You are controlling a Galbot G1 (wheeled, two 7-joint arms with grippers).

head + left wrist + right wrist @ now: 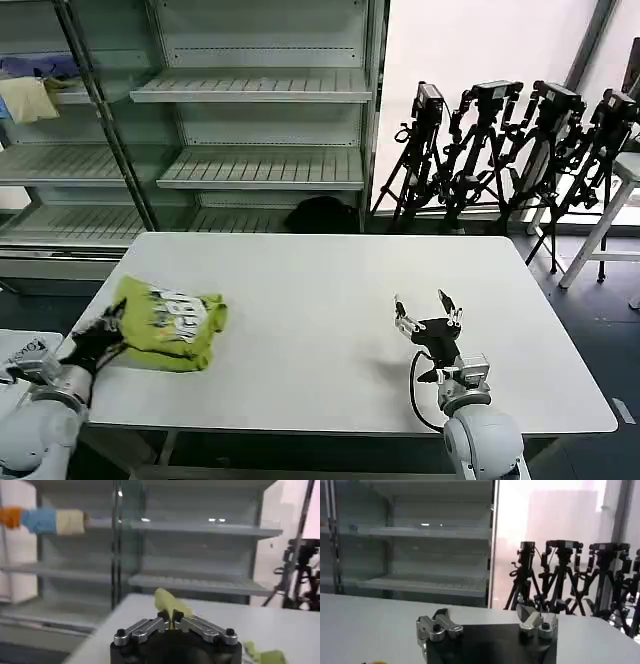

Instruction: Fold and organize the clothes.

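Head view shows a white tabletop (320, 300) with the lime yellow-green shirt (170, 325) lying bunched in the lower left of the frame, near the tabletop's left edge. Some pale print or lettering shows on its upper folds, too small to read. The left hand (108, 322) is at the shirt's left edge, touching the fabric. In the left wrist view the left hand (171, 621) has its two dark fingertips (163, 616) pressed together on a thin flap of the shirt (167, 602), which stands up between them; another bit of the same fabric lies on the tabletop at the lower right of that frame.

The right hand (428, 315) is in the lower right part of the head view, above the bare tabletop and well apart from the shirt. Its fingers (403, 318) are spread wide and hold nothing. The right wrist view agrees: the right hand (487, 622) has its two fingers far apart, with the plain white surface between them.

Behind the tabletop stand grey metal shelves (250, 90). On a shelf in the upper left of the head view lie a pale yellow cloth (28, 98) and a blue-purple cloth (35, 66). Several black tripods (500, 150) stand at the upper right.
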